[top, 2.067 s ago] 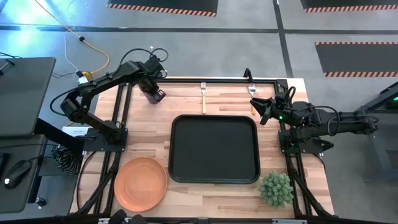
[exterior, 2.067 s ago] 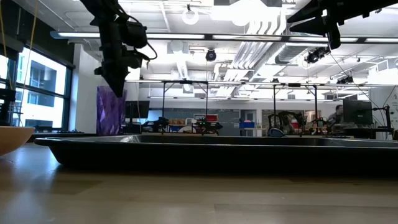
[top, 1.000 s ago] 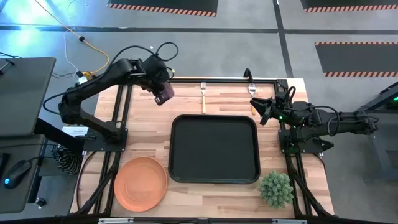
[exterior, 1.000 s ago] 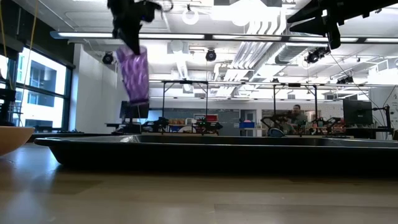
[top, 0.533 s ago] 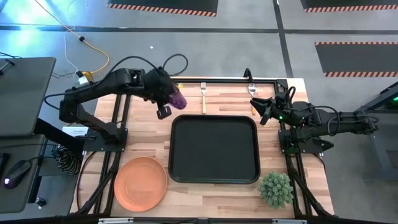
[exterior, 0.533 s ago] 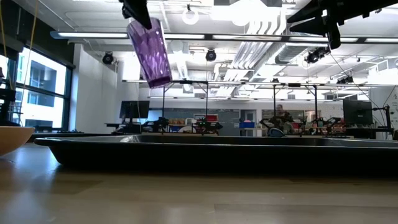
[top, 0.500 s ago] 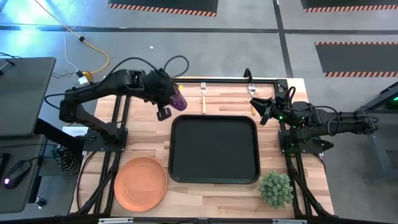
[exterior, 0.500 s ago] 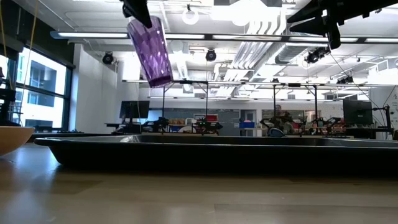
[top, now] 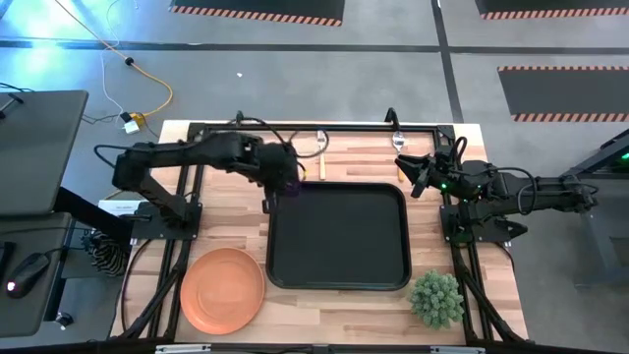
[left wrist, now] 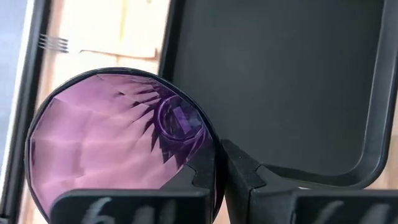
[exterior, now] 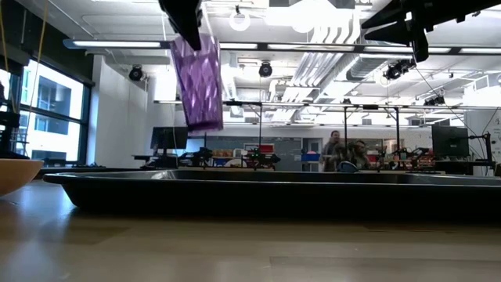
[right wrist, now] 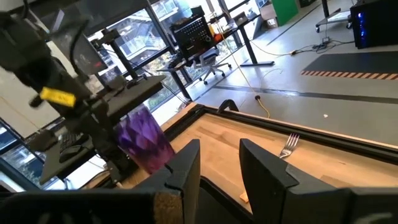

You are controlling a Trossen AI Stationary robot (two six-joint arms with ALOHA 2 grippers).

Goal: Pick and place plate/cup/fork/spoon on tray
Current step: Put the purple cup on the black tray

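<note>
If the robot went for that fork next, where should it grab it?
Probably the pale handle of the fork, from straight above. It lies flat on the wood beside the tray, tines pointing away, so fingers could straddle the slim handle across its width.

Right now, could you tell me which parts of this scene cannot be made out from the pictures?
- Left hand: shut on the cup; in the high view the arm hides most of the cup.
- Spoon: tiny in the high view, absent elsewhere.
- Plate: cut by the low view's edge.
- Tray floor: hidden by its rim in the low view.
- Right hand: open, empty.
</note>
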